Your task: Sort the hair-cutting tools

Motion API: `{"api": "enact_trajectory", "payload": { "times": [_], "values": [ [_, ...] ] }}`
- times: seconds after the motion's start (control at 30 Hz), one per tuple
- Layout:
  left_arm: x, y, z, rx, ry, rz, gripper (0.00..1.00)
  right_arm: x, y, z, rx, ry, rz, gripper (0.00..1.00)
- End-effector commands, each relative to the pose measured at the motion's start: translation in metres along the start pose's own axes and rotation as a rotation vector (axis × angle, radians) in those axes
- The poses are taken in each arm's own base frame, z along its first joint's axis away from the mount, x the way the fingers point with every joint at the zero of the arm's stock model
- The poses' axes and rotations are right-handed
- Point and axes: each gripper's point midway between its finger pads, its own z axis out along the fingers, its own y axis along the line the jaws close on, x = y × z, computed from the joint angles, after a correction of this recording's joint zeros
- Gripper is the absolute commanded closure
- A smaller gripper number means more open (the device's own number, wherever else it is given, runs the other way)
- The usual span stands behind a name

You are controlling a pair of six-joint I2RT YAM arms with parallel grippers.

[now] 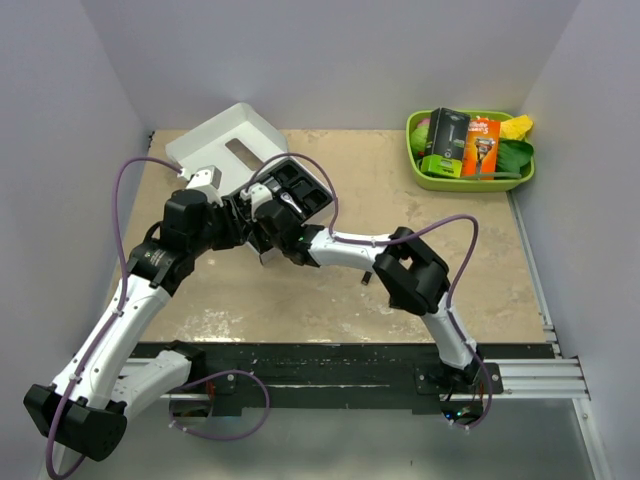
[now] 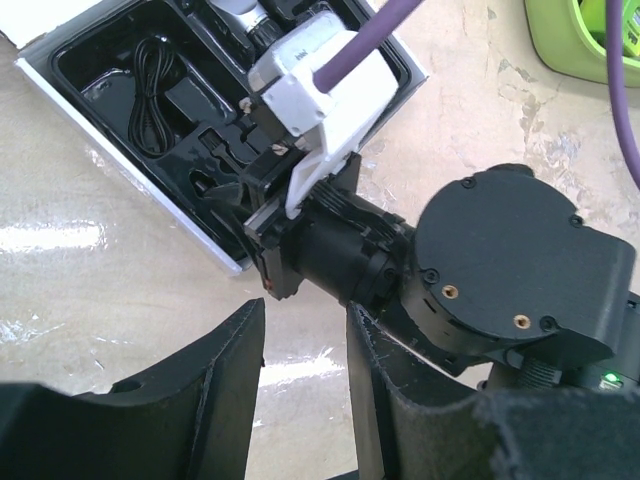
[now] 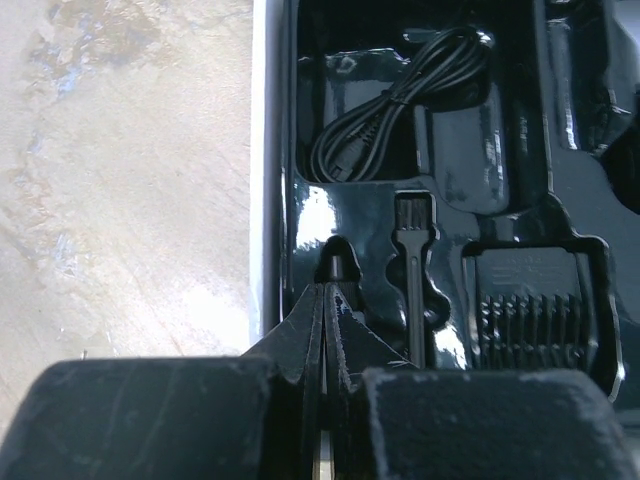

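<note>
The white box with its black moulded insert (image 1: 305,185) lies open at the table's middle back. In its pockets I see a coiled black cord (image 3: 400,100), a small black brush (image 3: 410,260) and a black comb attachment (image 3: 530,310). My right gripper (image 3: 328,285) is shut, its tips down at a narrow slot by the insert's edge, right against a tiny black bit (image 3: 335,260); whether it pinches the bit I cannot tell. The clipper's silver end (image 2: 240,15) shows past the right wrist. My left gripper (image 2: 305,330) hangs open and empty high at the box, close by the right wrist.
The box's white lid (image 1: 225,140) lies at the back left. A green tray (image 1: 425,170) with packaged razors stands at the back right. A small dark item (image 1: 367,278) lies on the table by the right forearm. Both wrists crowd together at the box.
</note>
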Motion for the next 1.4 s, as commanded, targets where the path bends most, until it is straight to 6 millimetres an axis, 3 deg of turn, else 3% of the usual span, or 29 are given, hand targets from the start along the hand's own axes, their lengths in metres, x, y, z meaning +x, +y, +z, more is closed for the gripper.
{"api": "enact_trajectory", "payload": {
  "times": [0.0,0.03,0.1,0.13,0.17,0.23,0.33,0.37,0.4,0.47,0.67,0.8,0.9,1.03,1.37],
  "values": [
    [-0.011,-0.005,-0.006,0.029,-0.047,0.021,0.57,-0.047,-0.005,-0.032,0.038,-0.1,0.005,1.0],
    [-0.011,-0.005,-0.007,0.03,-0.05,0.023,0.57,-0.063,-0.006,-0.044,0.04,-0.132,0.009,1.0],
    [-0.014,-0.006,-0.011,0.035,-0.061,0.028,0.56,-0.063,-0.012,-0.054,0.065,-0.134,0.008,1.0],
    [-0.015,-0.007,-0.013,0.04,-0.067,0.029,0.56,-0.077,-0.013,-0.069,0.068,-0.163,0.015,0.96],
    [-0.016,-0.008,-0.015,0.046,-0.073,0.033,0.56,-0.071,-0.018,-0.075,0.086,-0.146,0.014,0.91],
    [-0.018,-0.011,-0.02,0.064,-0.079,0.043,0.55,-0.082,-0.027,-0.096,0.126,-0.165,0.028,0.86],
    [-0.018,-0.016,-0.026,0.093,-0.081,0.063,0.55,-0.083,-0.048,-0.127,0.233,-0.144,0.063,0.73],
    [-0.017,-0.016,-0.028,0.098,-0.079,0.066,0.55,-0.074,-0.056,-0.134,0.273,-0.108,0.058,0.7],
    [-0.014,-0.018,-0.029,0.115,-0.066,0.075,0.55,-0.07,-0.065,-0.141,0.313,-0.096,0.063,0.6],
    [-0.006,-0.02,-0.03,0.14,-0.049,0.078,0.55,-0.06,-0.084,-0.161,0.411,-0.065,0.077,0.54],
    [-0.001,-0.027,-0.043,0.209,-0.073,0.103,0.47,-0.026,-0.136,-0.197,0.535,0.001,0.209,0.44],
    [-0.005,-0.035,-0.054,0.258,-0.107,0.126,0.43,0.0,-0.17,-0.208,0.56,0.06,0.311,0.43],
    [-0.004,-0.037,-0.059,0.28,-0.116,0.132,0.41,0.024,-0.18,-0.211,0.583,0.127,0.326,0.42],
    [-0.003,-0.039,-0.061,0.29,-0.117,0.125,0.36,0.056,-0.182,-0.209,0.616,0.23,0.328,0.41],
    [0.001,-0.028,-0.046,0.229,-0.106,0.064,0.34,0.101,-0.186,-0.212,0.681,0.316,0.4,0.39]
  ]
}}
